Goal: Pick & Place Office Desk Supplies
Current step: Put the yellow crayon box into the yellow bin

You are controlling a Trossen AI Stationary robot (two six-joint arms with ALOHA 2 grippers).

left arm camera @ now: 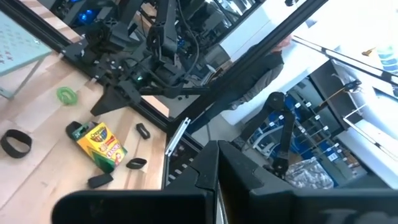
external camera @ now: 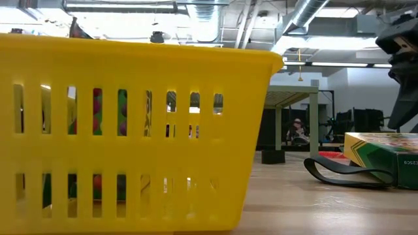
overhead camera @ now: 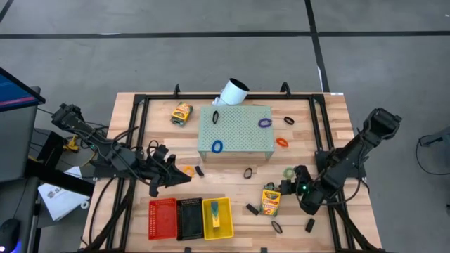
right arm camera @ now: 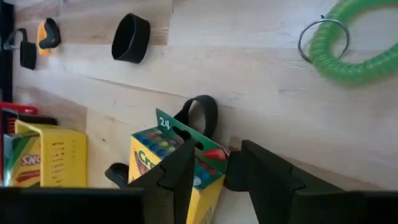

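High view: right pincer (overhead camera: 292, 188) sits at lower right of the frame, at the top end of a crayon box (overhead camera: 271, 200) lying on the bench (overhead camera: 330, 119). Left pincer (overhead camera: 188, 177) is left of centre, clenched, nothing in it, above the three baskets at bottom: red basket (overhead camera: 162, 216), black basket (overhead camera: 189, 218), yellow basket (overhead camera: 216, 216). A second crayon box (overhead camera: 182, 113) lies upper left of the pale green perforated block (overhead camera: 235, 131), which carries a blue loop (overhead camera: 216, 146) and a purple loop (overhead camera: 264, 123). White tube (overhead camera: 233, 92) at the block's top edge. Orange loop (overhead camera: 282, 142) just right of the block; green coil (overhead camera: 289, 172) near the right pincer. Small black clips and loops are scattered around the lower right.

Low view: yellow basket wall (external camera: 130, 130) fills the left; the crayon box (external camera: 382, 150) is at the right edge with a black loop (external camera: 339, 173) beside it.

Left wrist view: the crayon box (left arm camera: 99, 145) at lower left, green coil (left arm camera: 66, 94) above it, right arm behind.

Right wrist view: fingers (right arm camera: 180, 171) stand apart on either side of the crayon box's top end (right arm camera: 174, 162), not yet clamped on it. Black loop (right arm camera: 199, 115) just behind the box, green coil (right arm camera: 351, 53) upper right, yellow basket (right arm camera: 59, 155) at left.
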